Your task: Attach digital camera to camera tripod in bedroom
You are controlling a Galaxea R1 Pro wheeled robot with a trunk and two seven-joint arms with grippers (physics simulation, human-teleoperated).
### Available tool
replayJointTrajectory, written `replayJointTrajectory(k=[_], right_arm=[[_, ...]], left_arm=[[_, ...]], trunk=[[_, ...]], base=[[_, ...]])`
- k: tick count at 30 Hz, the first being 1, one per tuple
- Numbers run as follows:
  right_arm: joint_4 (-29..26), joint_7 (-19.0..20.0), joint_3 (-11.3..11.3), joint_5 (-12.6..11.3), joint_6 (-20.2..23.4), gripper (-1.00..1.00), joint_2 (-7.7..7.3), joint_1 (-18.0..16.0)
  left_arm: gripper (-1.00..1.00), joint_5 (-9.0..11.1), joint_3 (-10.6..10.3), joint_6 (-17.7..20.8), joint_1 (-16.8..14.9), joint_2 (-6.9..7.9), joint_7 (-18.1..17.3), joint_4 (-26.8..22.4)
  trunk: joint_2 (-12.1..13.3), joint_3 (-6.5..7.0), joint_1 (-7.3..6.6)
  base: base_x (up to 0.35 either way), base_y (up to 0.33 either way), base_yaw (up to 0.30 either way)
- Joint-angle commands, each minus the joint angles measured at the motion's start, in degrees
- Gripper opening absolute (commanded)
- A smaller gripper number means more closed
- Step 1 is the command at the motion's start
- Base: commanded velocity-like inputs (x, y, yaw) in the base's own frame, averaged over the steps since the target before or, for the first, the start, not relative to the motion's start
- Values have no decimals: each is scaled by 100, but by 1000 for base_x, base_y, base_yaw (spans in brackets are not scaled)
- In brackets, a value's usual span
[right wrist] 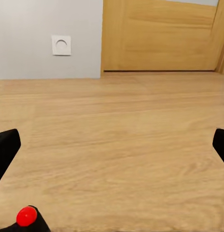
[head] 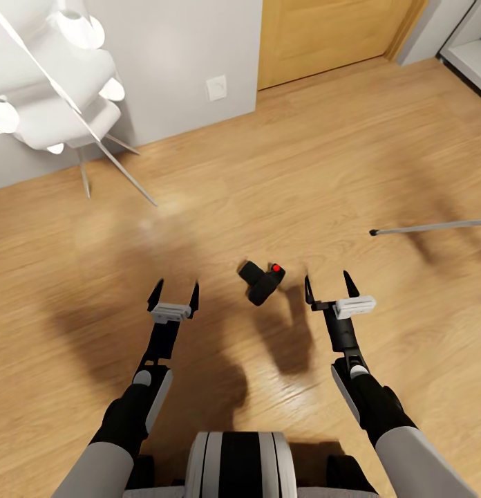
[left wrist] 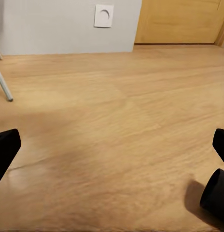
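The camera (head: 262,280) lies on the wooden floor (head: 268,166), between and just ahead of both claws, placed for a pickup; left claw (head: 173,293) and right claw (head: 330,285) hover spread apart, empty; a tripod leg (head: 434,226) lies further right

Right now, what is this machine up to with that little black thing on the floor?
A two-armed robot is facing a small black digital camera that lies on the wooden floor, its red button up. The left pincer and the right pincer hang open on either side of it, neither touching it. Nothing is held yet. A thin silver leg with a black foot, probably of the camera tripod, reaches in from the right, apart from the camera.
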Motion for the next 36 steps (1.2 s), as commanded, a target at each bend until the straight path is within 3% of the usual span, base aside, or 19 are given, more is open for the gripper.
replayJointTrajectory(k=[1,15,25,36], right_arm=[[2,-26,9,28,-12,100,-4,-3],[2,-26,9,62,-61,100,-4,-3],[3,-26,9,299,-343,100,-4,-1],[4,-26,9,404,-395,100,-4,-1]], left_arm=[[100,6,6,-13,-1,-2,-22,2],[100,6,5,-18,-3,-2,-22,2],[100,6,-3,-9,-3,-8,-28,4],[100,6,-9,-5,-5,-17,-30,85]], trunk=[[-2,-25,2],[-21,-335,38],[-35,-557,63],[-49,-561,92]], base=[[0,0,0],[0,0,0],[0,0,0],[0,0,0]])
